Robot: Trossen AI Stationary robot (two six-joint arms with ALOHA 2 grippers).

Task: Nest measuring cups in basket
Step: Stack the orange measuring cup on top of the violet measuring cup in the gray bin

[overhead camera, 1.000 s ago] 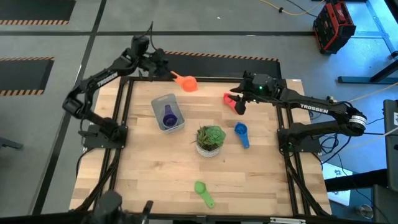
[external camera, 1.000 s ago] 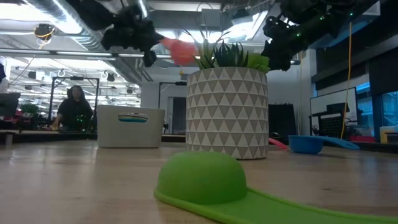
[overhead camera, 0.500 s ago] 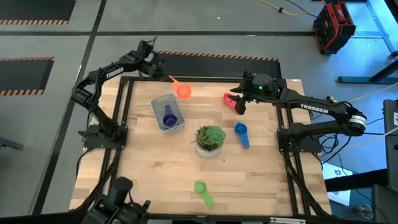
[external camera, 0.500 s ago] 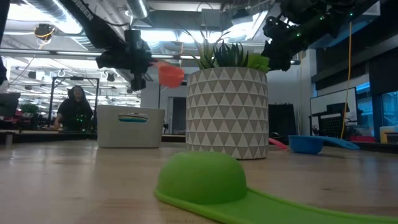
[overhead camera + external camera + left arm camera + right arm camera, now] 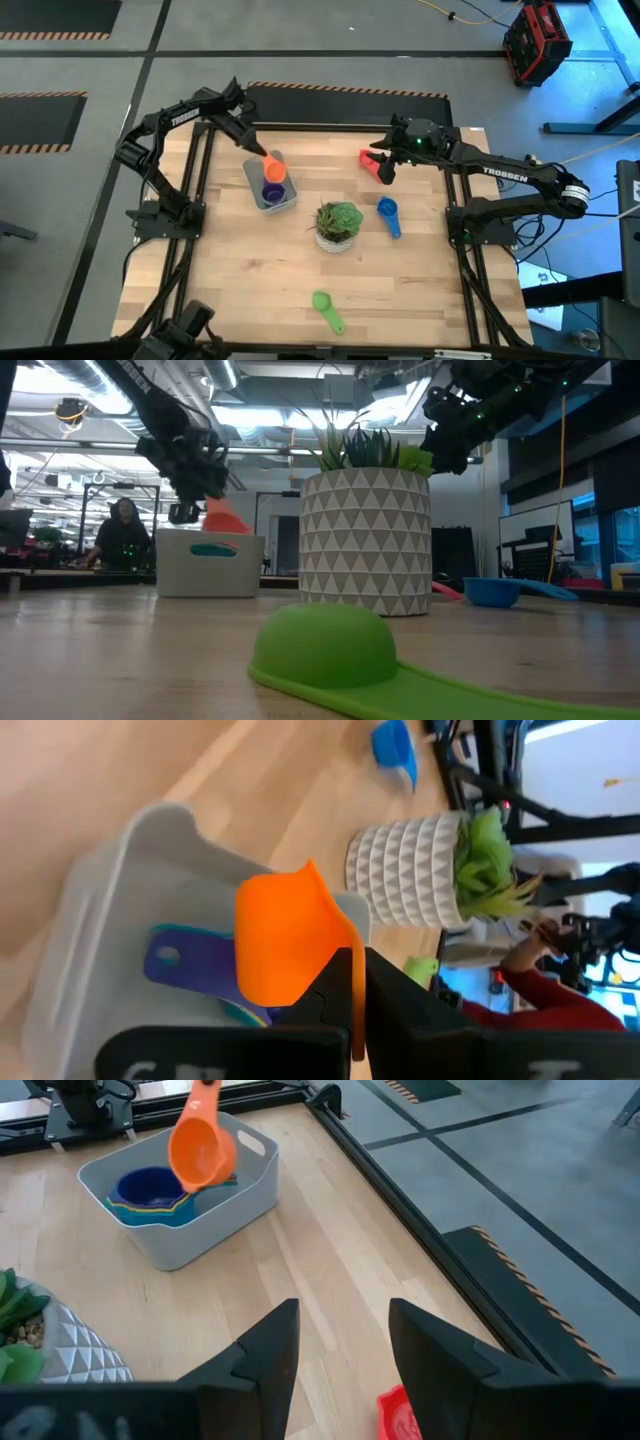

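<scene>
My left gripper point(image 5: 257, 150) is shut on the orange measuring cup point(image 5: 274, 167), which hangs over the grey-white basket point(image 5: 252, 175). A purple cup point(image 5: 271, 190) lies in the basket, nested on others; a light blue rim point(image 5: 135, 1213) shows beneath it. My right gripper point(image 5: 385, 172) is open and hovers beside the red cup point(image 5: 371, 158), touching nothing. The blue cup point(image 5: 388, 214) and the green cup point(image 5: 326, 309) lie on the table. In the low view the orange cup point(image 5: 222, 520) sits just above the basket point(image 5: 210, 565). My left gripper pinches the orange cup's handle point(image 5: 356, 982) between its two fingers, coming from above and slanting in from the table's far left. The cup is lifted clear and hangs below the fingers, handle up, with its bowl point(image 5: 202, 1150) tipped on its side over the basket.
A white patterned pot with a green plant point(image 5: 338, 225) stands mid-table between the basket and the blue cup. A black frame point(image 5: 205, 200) runs along the table's sides. A person point(image 5: 120, 535) shows in the room beyond.
My left gripper has carried the orange cup from over the table's far edge toward the near side and down, until it hangs over the basket. The cup has tipped from roughly level to handle-up.
</scene>
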